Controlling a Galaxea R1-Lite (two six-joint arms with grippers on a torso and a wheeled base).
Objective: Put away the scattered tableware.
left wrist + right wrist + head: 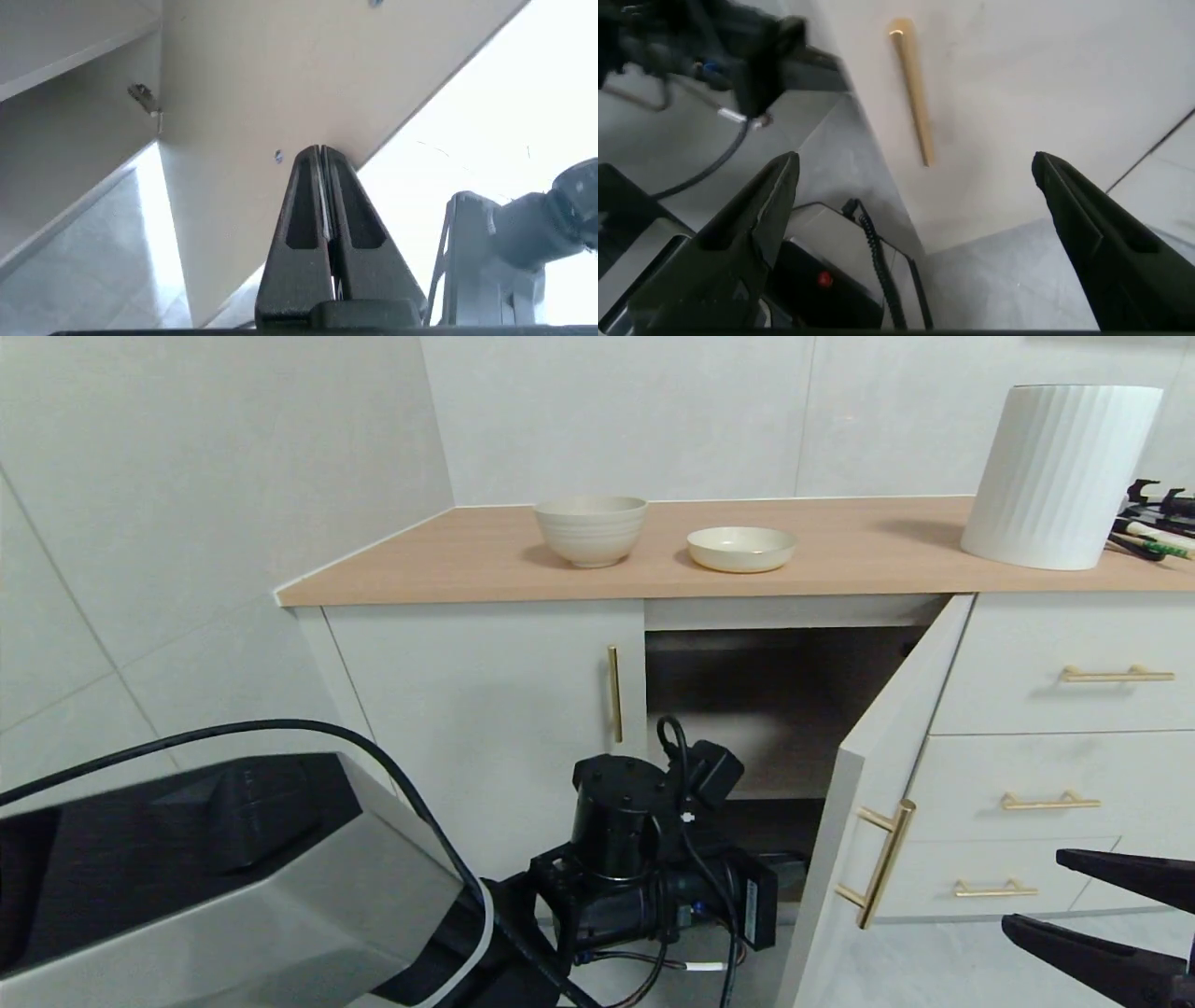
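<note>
Storage has not begun: the cabinet door [878, 747] is open, but the bowl [591, 529] and plate [741, 548] sit on the tabletop [840, 555], well apart from both arms. The left pincer [321, 159] is pressed together and empty, low at the open cabinet. The right pincer [1032, 889] is spread and empty, outside the door.

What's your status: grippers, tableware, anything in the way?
Left gripper shut, empty, low by open white cabinet door. Right gripper open, empty. Ribbed cream bowl and shallow cream dish sit on wooden countertop.
</note>
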